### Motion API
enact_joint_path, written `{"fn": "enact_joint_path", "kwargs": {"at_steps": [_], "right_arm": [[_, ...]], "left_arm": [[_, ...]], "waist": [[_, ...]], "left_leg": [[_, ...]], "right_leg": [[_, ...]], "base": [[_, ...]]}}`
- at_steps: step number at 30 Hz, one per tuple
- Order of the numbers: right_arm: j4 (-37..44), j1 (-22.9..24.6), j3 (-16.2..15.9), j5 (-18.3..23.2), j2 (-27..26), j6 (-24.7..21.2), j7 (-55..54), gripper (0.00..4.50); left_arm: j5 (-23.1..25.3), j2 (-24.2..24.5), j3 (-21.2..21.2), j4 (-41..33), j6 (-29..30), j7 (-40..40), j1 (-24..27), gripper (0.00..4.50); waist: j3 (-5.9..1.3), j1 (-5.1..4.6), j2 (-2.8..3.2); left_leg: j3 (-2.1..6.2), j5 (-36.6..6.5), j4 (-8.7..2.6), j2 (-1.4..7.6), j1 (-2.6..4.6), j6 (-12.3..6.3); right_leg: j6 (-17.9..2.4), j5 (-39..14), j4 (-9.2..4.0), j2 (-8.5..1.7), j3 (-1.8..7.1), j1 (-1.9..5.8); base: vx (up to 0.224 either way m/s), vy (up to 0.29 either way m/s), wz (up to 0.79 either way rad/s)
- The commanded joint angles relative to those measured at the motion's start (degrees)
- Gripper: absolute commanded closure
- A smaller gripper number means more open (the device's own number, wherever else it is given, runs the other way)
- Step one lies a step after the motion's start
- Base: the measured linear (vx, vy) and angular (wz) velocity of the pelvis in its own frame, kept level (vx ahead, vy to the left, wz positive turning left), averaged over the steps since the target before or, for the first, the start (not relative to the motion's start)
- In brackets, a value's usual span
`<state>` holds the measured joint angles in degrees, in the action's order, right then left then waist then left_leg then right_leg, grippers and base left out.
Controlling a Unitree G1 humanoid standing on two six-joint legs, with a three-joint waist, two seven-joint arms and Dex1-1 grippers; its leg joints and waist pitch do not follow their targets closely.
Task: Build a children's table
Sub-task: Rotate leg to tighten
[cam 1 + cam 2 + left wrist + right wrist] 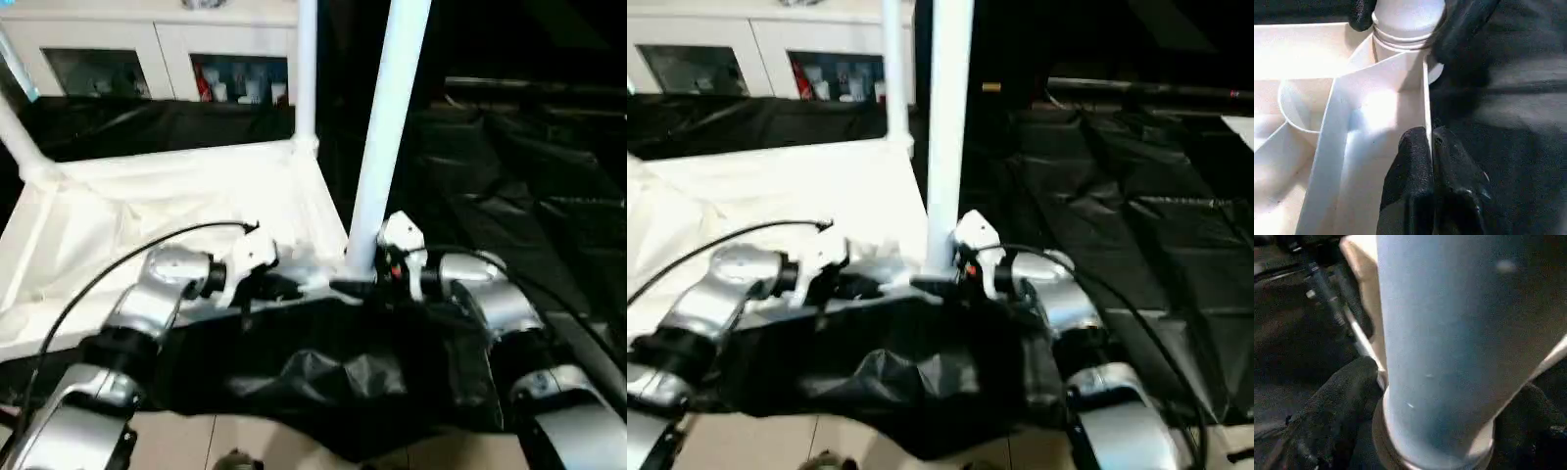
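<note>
The children's table lies upside down on a black sheet, its white top point(147, 206) showing the ribbed underside. Three white legs stand up from corner sockets: a near right leg point(387, 127), a far right one point(307, 69) and a far left one point(20, 137). My left gripper point(1431, 139) is shut on the top's thin side wall, just short of the near right corner. My right gripper point(361, 284) straddles the base of the near right leg, jaws open, a black finger point(1342, 411) on each side of the tube.
A white cabinet with glass doors point(147, 49) stands behind the table top. Black sheeting point(509, 166) covers the floor to the right and under my forearms. A black cable point(98, 274) loops over my left arm.
</note>
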<state>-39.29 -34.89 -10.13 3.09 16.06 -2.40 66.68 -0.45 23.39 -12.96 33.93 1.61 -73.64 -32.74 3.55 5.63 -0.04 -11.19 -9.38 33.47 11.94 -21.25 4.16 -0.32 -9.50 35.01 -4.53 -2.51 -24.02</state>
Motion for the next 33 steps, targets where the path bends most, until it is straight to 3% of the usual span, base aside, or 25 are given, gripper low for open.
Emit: {"fn": "enact_joint_path", "kwargs": {"at_steps": [1, 4, 5, 8, 9, 15, 18, 21, 27, 29, 33], "right_arm": [[2.14, 0.27, -1.65, 1.2, -0.24, -0.65, 2.9, 1.16], [2.98, 0.65, -1.52, 1.98, 0.39, -1.36, 4.58, 1.19], [3.09, 0.7, -1.54, 2.07, 0.43, -1.45, 4.75, 1.56], [4.03, 1.1, -1.7, 2.64, 0.63, -2.13, 5.97, 1.62], [4.07, 1.12, -1.71, 2.65, 0.63, -2.15, 6.0, 1.83], [4.59, 1.6, -1.94, 3.04, -0.07, -2.77, 6.14, 1.91], [4.42, 2.1, -0.97, 3.64, -1.8, -4.39, 3.16, 1.91], [2.27, 1.3, 1.22, 3.12, -4.87, -5.27, -4.85, 1.91], [-9.15, -3.56, 7.35, 1.16, -15.28, -5.14, -34.53, 1.91], [-10.85, -4.67, 8.88, 1.61, -17.74, -5.03, -40.28, 1.91], [-11.81, -5.57, 7.54, -1.1, -20.4, -1.55, -43.04, 1.91]], "left_arm": [[-2.17, -0.6, -1.07, -3.43, -1.36, -2.95, -0.36, 4.5], [-2.83, 0.29, -0.87, -3.94, -1.09, -4.57, -0.08, 4.5], [-2.89, 0.33, -0.86, -4.01, -1.05, -4.67, -0.04, 4.5], [-3.3, 0.73, -0.8, -4.42, -0.91, -5.36, 0.29, 4.5], [-3.3, 0.74, -0.8, -4.43, -0.92, -5.38, 0.31, 4.5], [-3.35, 0.85, -0.73, -4.53, -0.55, -5.37, 0.65, 4.5], [-1.81, -0.74, 0.02, -2.16, 0.2, 0.02, -0.88, 4.5], [-0.79, -3.06, 1.53, 0.96, 1.18, 6.73, -3.13, 4.5], [1.3, -10.39, 3.39, 7.75, 5.36, 22.46, -9.51, 4.5], [1.42, -12.21, 3.77, 8.89, 5.65, 25.76, -10.68, 4.5], [1.88, -14.46, 3.58, 9.62, 4.44, 27.65, -11.44, 4.5]], "waist": [[-4.07, 0.15, -0.37], [-4.13, 0.32, -0.46], [-4.13, 0.37, -0.44], [-4.11, 0.58, -0.42], [-4.12, 0.67, -0.47], [-4.18, 0.74, -0.4], [-4.14, 0.73, -0.43], [-3.97, 0.59, -0.43], [-4.06, -0.62, -0.37], [-4.21, -0.52, -0.26], [-4.52, -0.43, -0.26]], "left_leg": [[0.47, -15.51, -3.93, 1.44, 0.85, -1.62], [0.4, -14.76, -3.83, 1.35, 0.79, -1.87], [0.39, -14.76, -3.84, 1.36, 0.83, -1.84], [0.4, -14.77, -3.83, 1.39, 0.84, -1.78], [0.41, -14.78, -3.86, 1.39, 0.86, -1.67], [0.45, -14.52, -3.85, 1.36, 0.85, -1.34], [0.45, -14.46, -3.88, 1.35, 0.84, -1.25], [0.56, -15.93, -4.0, 1.15, 0.99, -0.22], [0.8, -16.23, -4.04, 0.77, 1.15, 2.09], [0.77, -15.15, -3.97, 0.72, 0.96, 1.38], [0.57, -12.36, -3.76, 0.67, 0.78, 0.17]], "right_leg": [[-12.29, -15.63, -4.06, -3.1, 1.9, 2.75], [-12.75, -14.41, -3.88, -3.06, 1.88, 2.77], [-12.79, -14.48, -3.9, -3.07, 1.87, 2.75], [-12.64, -14.64, -3.89, -3.08, 1.9, 2.73], [-12.56, -14.83, -3.9, -3.1, 1.9, 2.73], [-12.55, -14.47, -3.84, -3.12, 1.88, 2.77], [-12.59, -14.11, -3.83, -3.07, 1.88, 2.77], [-11.43, -18.22, -4.28, -3.2, 1.93, 2.61], [-10.28, -20.41, -4.63, -3.33, 1.99, 2.4], [-10.47, -18.15, -4.52, -3.3, 2.0, 2.62], [-11.71, -11.33, -3.92, -3.07, 1.89, 2.86]], "base": [[0.0, 0.0, 0.0], [0.0, 0.0, 0.0], [0.0, 0.0, 0.0], [0.0, 0.0, 0.0], [0.0, 0.0, 0.0], [0.0, 0.0, 0.0], [0.0, 0.0, 0.0], [0.0, 0.0, 0.0], [0.0, 0.0, 0.0], [0.0, 0.0, 0.0], [0.0, 0.0, 0.0]]}}
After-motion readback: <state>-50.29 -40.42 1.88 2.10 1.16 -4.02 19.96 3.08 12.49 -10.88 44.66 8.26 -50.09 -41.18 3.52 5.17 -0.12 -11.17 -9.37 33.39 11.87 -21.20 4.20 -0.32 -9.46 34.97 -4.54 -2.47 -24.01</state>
